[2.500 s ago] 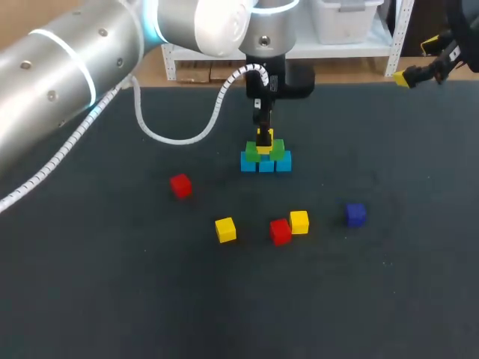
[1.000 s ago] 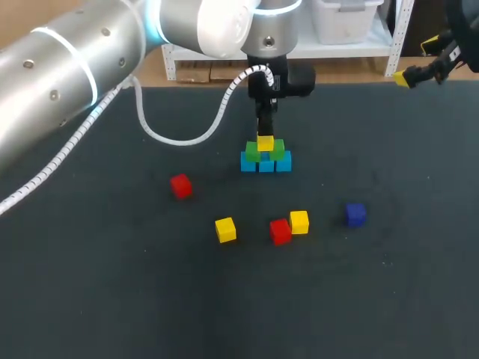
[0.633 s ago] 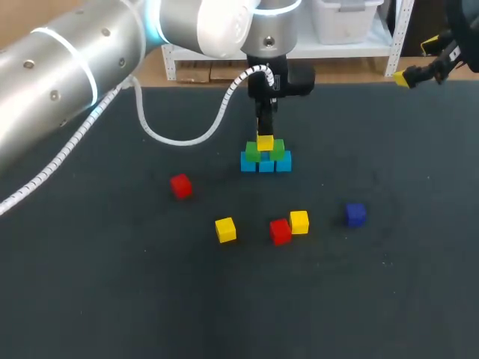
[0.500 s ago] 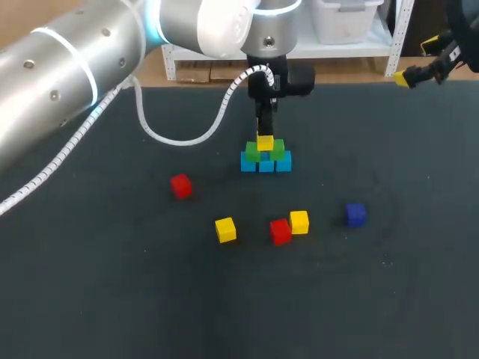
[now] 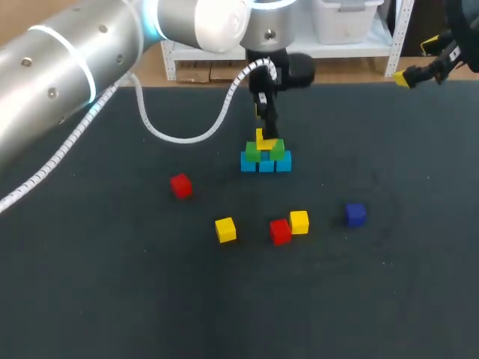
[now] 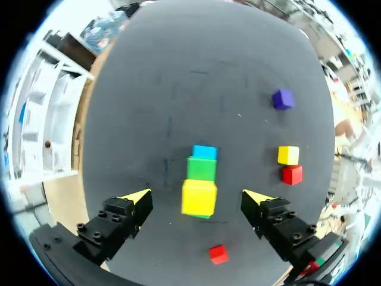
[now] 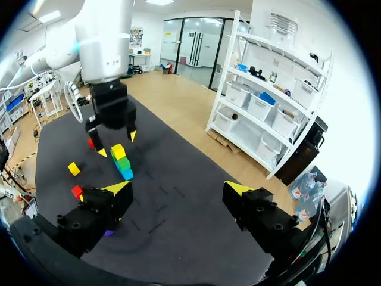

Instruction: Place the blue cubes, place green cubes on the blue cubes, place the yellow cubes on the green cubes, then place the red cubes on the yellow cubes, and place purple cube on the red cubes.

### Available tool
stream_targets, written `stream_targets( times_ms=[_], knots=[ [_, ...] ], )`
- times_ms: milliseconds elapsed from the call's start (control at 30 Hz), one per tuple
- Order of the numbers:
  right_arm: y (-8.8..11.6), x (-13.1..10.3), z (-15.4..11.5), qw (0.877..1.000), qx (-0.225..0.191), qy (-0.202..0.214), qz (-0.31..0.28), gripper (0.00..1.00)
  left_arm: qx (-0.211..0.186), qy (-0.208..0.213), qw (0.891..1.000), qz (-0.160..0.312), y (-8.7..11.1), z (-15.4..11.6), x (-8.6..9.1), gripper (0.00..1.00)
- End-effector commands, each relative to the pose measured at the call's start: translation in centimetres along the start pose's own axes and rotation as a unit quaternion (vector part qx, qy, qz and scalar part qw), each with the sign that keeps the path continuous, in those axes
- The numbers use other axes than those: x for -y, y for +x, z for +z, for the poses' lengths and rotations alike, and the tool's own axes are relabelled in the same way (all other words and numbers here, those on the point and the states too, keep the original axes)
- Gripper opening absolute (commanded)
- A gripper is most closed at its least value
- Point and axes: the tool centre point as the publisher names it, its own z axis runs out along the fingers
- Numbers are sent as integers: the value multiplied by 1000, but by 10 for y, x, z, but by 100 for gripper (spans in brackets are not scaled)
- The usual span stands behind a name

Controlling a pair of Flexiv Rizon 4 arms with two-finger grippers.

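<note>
Three light-blue cubes (image 5: pixel 266 163) sit side by side in a row at the far middle of the dark table (image 5: pixel 105 299). Two green cubes (image 5: pixel 266 152) rest on top of them. One yellow cube (image 5: pixel 265 140) sits on the green pair and makes the top of the stack.

My left gripper (image 6: pixel 197 198) hangs straight above that stack. Its fingers (image 6: pixel 122 217) are spread wide, one on either side of the top yellow cube and clear of it, so I am pinching nothing. From the left wrist I look down on the yellow cube, with a green and a blue cube showing past it.

Five loose cubes lie nearer on the table. A red cube (image 5: pixel 180 185) sits alone on the left. A second yellow cube (image 5: pixel 225 229) lies closer to the middle. Right of it, a second red cube (image 5: pixel 281 231) is just beside a third yellow cube (image 5: pixel 299 221); the two seem to touch. A purple cube (image 5: pixel 355 214) lies further right, apart from the others.

My right gripper (image 7: pixel 172 189) is up by the far right corner of the table, well away from the stack. Its fingers are spread too, with nothing between them. From the right wrist I see the stack across the table with the left gripper over it.
</note>
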Motion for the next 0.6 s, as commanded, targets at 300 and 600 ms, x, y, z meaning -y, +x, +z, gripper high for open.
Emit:
stream_targets(
  times_ms=[300, 600],
  knots=[
    [0, -1, 0, 1000, 0, 2, 0, 100, 20, -43, 996, -75, 37, -33, 16, 100],
    [0, -1, 0, 1000, 0, 2, 0, 100, 41, -70, 993, -83, 58, -43, 52, 100]
  ],
)
